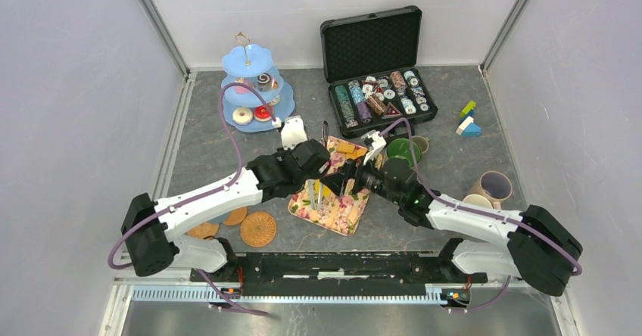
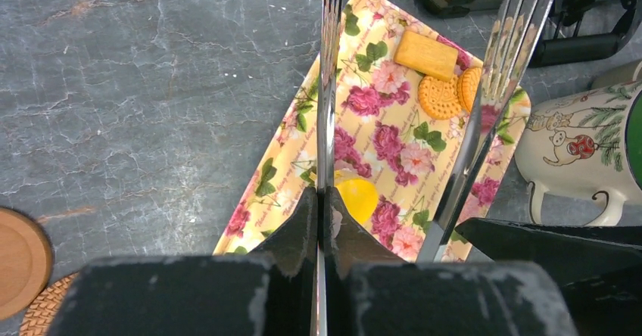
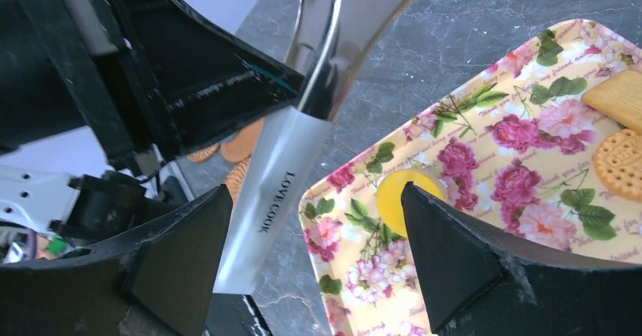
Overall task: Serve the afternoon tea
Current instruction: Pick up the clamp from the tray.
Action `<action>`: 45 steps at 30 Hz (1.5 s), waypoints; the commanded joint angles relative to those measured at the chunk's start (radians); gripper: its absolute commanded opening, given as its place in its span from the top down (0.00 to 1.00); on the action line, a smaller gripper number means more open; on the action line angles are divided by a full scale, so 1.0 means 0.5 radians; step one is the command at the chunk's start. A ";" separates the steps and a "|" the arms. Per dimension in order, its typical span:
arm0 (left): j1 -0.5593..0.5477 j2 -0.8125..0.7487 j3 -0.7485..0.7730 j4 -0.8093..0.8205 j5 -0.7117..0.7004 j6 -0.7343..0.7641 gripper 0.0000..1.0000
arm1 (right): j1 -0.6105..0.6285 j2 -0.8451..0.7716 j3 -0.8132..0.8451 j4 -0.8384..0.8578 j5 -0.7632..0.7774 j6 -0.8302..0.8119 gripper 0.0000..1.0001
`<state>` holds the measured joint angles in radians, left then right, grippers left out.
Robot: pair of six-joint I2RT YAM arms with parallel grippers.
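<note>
My left gripper [image 1: 321, 172] [image 2: 325, 197] is shut on one arm of a pair of metal serving tongs [image 2: 328, 86] [image 3: 277, 188], held above a floral tray [image 1: 337, 213] [image 2: 288, 162] [image 3: 484, 177]. The tongs' other arm [image 2: 492, 86] ends in fork-like tines. My right gripper [image 1: 356, 177] [image 3: 316, 188] stands open around the tongs' handle end, which lies near its left finger. On the tray lie a rectangular biscuit [image 2: 425, 54], round biscuits [image 2: 439, 96] [image 3: 622, 162] and a yellow disc [image 2: 359, 197] [image 3: 397, 192].
A green-lined mug [image 1: 402, 151] [image 2: 579, 150] stands right of the tray, a lilac mug [image 1: 493, 186] further right. Woven coasters [image 1: 257, 228] lie front left. A blue tiered stand [image 1: 250, 86] with donuts is back left, an open poker chip case [image 1: 378, 98] behind, blocks [image 1: 468, 120] back right.
</note>
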<state>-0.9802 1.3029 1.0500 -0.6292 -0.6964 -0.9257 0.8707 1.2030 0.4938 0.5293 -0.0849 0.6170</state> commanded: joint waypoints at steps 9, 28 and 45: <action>-0.199 0.089 0.221 0.035 -0.304 0.105 0.98 | 0.008 -0.069 -0.077 0.243 0.263 0.354 0.32; -0.246 -0.286 -0.150 0.161 -0.688 -0.262 0.98 | -0.001 -0.450 -0.675 0.504 0.796 0.885 1.00; -0.248 -0.338 -0.220 0.186 -0.689 -0.270 0.98 | -0.009 -0.454 -0.749 0.586 0.871 0.981 1.00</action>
<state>-1.1084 1.1679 0.9401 -0.6075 -0.9463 -1.1336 0.8688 0.9531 0.0963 0.8318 0.2943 1.1755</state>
